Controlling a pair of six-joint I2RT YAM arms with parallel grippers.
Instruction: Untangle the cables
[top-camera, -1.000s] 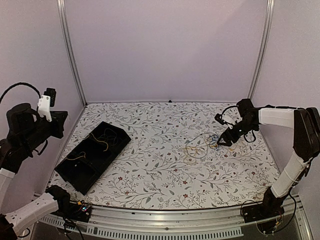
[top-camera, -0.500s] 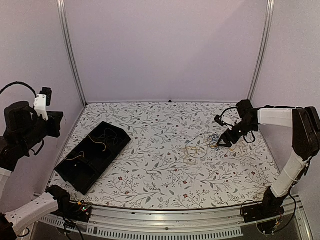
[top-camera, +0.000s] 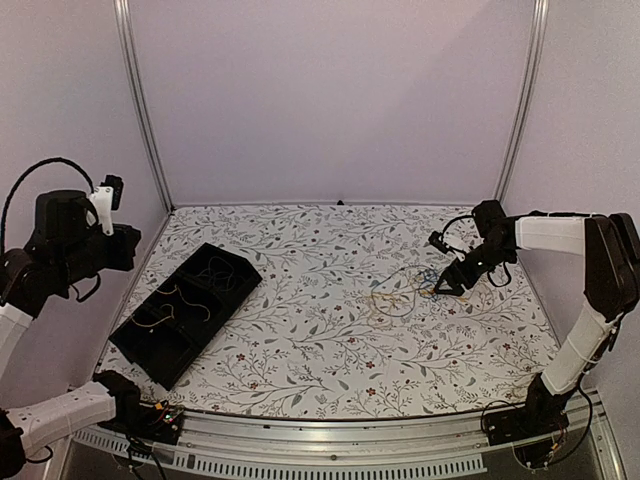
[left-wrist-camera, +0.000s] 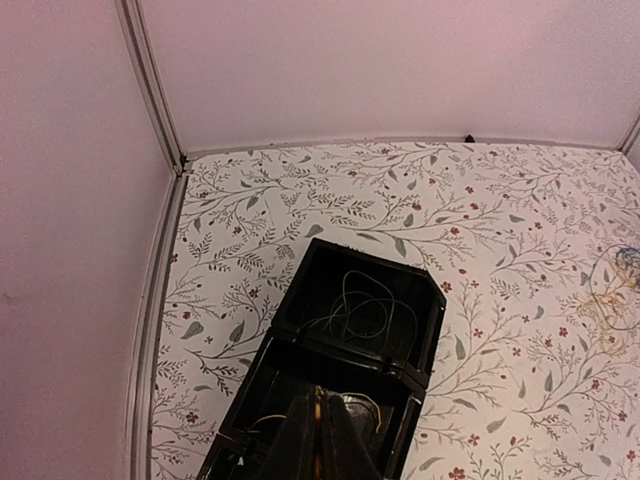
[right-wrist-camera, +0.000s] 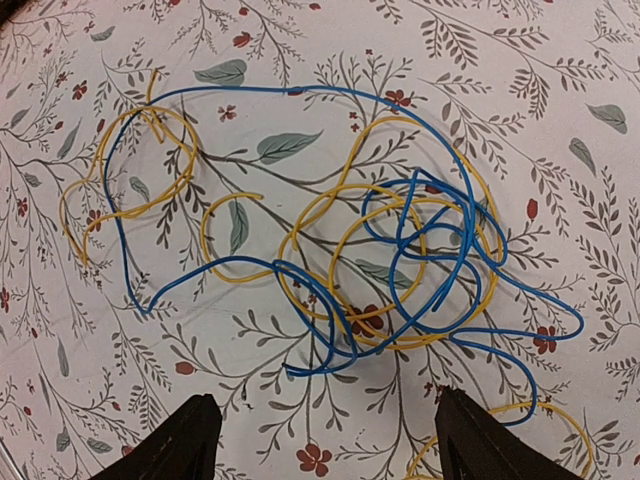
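Note:
A tangle of yellow and blue cables (right-wrist-camera: 390, 250) lies on the floral table, right of centre in the top view (top-camera: 408, 292). Just above it my right gripper (right-wrist-camera: 328, 415) (top-camera: 452, 280) hangs open, and nothing is held between its fingertips. High at the left my left gripper (left-wrist-camera: 320, 405) (top-camera: 122, 247) is shut on a thin yellow cable (left-wrist-camera: 322, 425), which runs down between its fingers over the near compartment of the black box (left-wrist-camera: 432, 310). The box's far compartment holds a loose pale thin cable (left-wrist-camera: 365, 305).
The black two-compartment box (top-camera: 232, 295) lies at an angle at the table's left. Lilac walls with metal posts (top-camera: 140, 110) close in the back and both sides. A metal rail (top-camera: 330, 452) runs along the near edge.
My left gripper has turned a little, almost on the spot. The yellow cable in the box has shifted toward its near end. The right arm has stayed still.

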